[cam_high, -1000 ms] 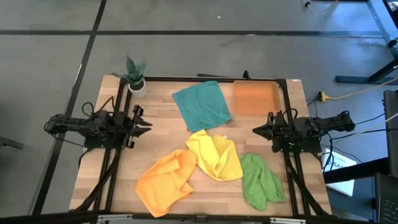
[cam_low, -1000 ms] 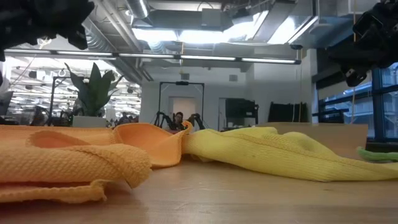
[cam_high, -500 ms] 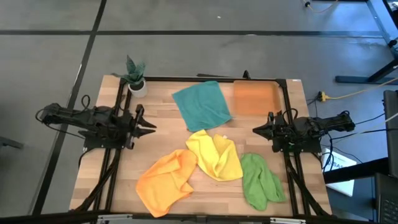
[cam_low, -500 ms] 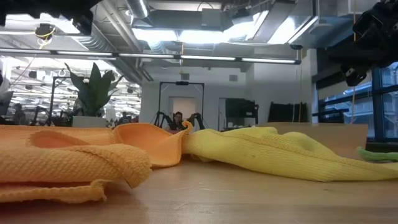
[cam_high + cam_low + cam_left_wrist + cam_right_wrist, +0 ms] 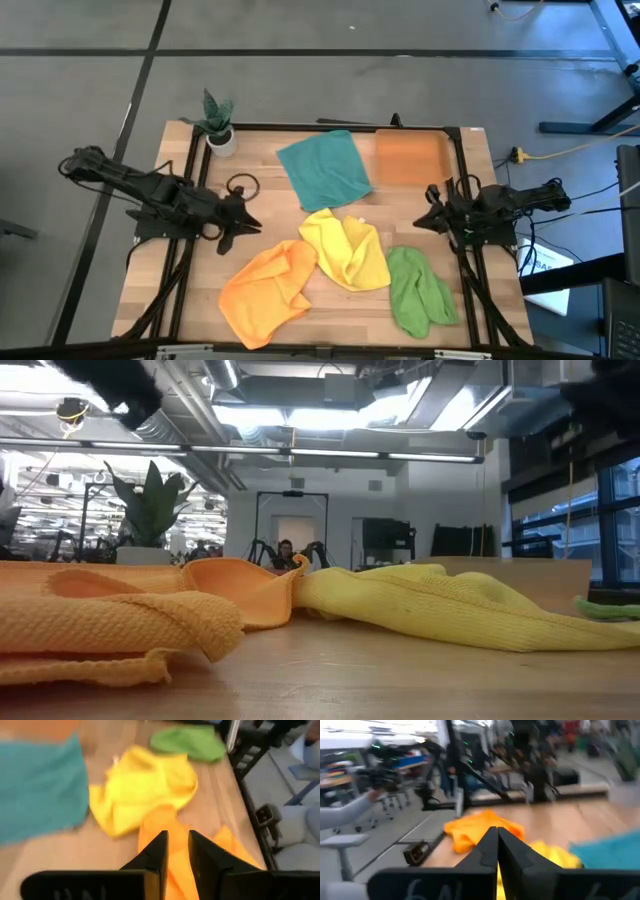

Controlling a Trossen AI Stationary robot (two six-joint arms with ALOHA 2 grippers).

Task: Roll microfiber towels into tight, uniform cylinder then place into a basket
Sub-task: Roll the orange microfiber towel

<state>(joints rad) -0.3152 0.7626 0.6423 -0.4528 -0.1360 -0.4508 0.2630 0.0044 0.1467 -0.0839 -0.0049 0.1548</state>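
Jaws: I am seeing left gripper narrowly parted above crumpled orange microfiber towel; right gripper closed, holding nothing.

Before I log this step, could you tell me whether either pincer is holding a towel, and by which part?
Nothing is held. The left pincer hangs above the orange towel; the right pincer is shut on nothing.

The left arm reached in from its side, its gripper angled inward with jaws slightly parted and empty. The right arm sat at the opposite edge, its gripper pointing inward, jaws pressed together.
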